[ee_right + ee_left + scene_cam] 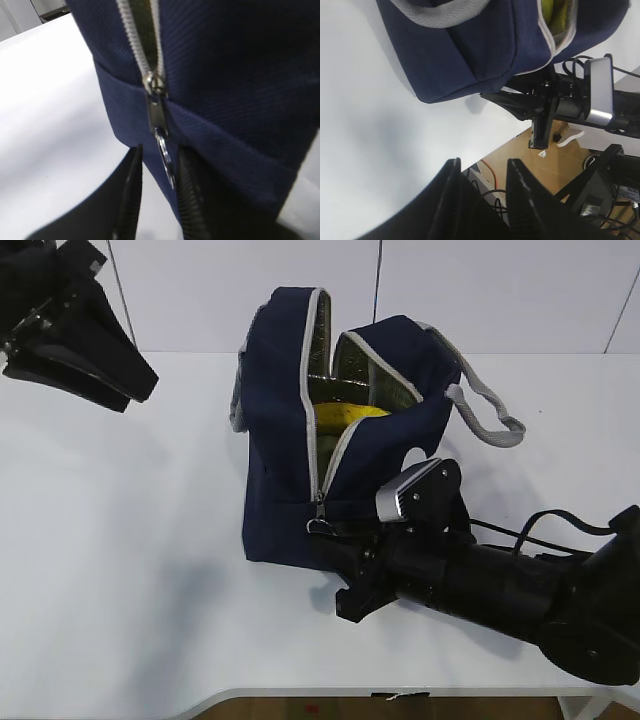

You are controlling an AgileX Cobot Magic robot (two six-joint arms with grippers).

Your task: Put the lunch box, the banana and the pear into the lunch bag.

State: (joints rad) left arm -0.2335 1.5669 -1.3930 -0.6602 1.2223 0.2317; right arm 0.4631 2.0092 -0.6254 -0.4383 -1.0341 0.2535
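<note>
One boxy navy fabric lunch bag (285, 410) (lining probably foil).

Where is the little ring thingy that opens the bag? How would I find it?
Find the big navy lunch bag on the white table. Follow its grey zipper down the front corner to the bottom. The ring zipper pull dangles there between the right gripper's black fingers, the only shiny metal loop on the bag.

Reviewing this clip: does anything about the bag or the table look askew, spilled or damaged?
Nothing spilled or torn. The lunch bag stands upright on the table, unzipped and gaping, with something yellow inside. The zipper pull hangs between the fingers of the right claw at the bag's lower front. The left claw hangs apart, empty.
</note>
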